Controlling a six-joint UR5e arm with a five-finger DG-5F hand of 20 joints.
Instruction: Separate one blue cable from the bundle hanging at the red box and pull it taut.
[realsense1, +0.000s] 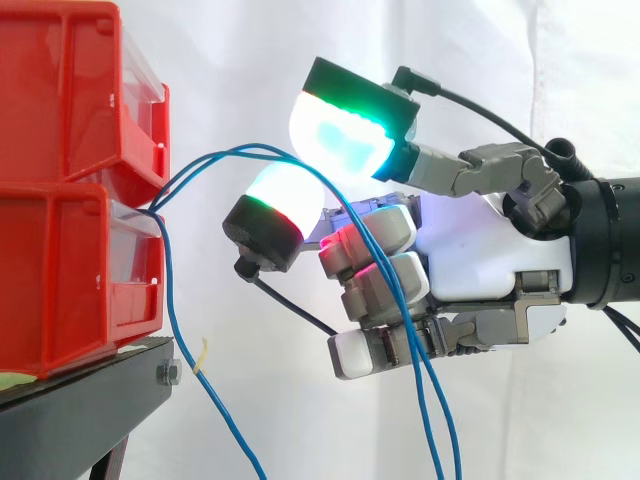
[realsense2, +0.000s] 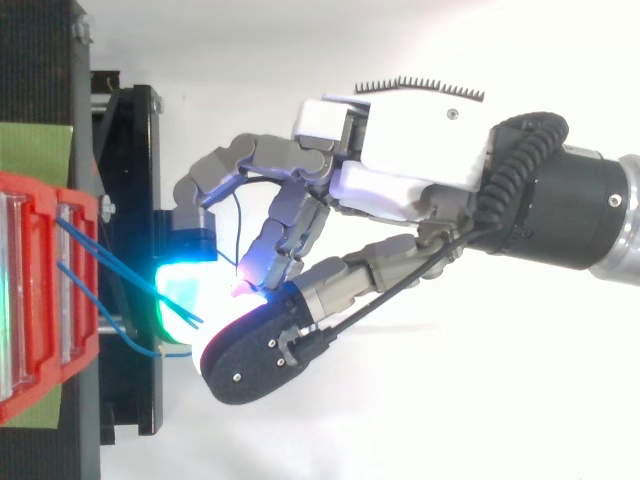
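Thin blue cables (realsense1: 245, 150); arching slack across the hand (realsense1: 480, 250).

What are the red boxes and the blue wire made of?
The red boxes look like hard, shiny plastic: their walls are smooth, moulded and a bit glossy. The blue wire looks like a thin wire in a smooth plastic coat, because it bends in soft loops. What is inside the coat is hidden.

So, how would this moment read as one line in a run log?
hand at blue cables | cables arch slack from red bins | grip unclear
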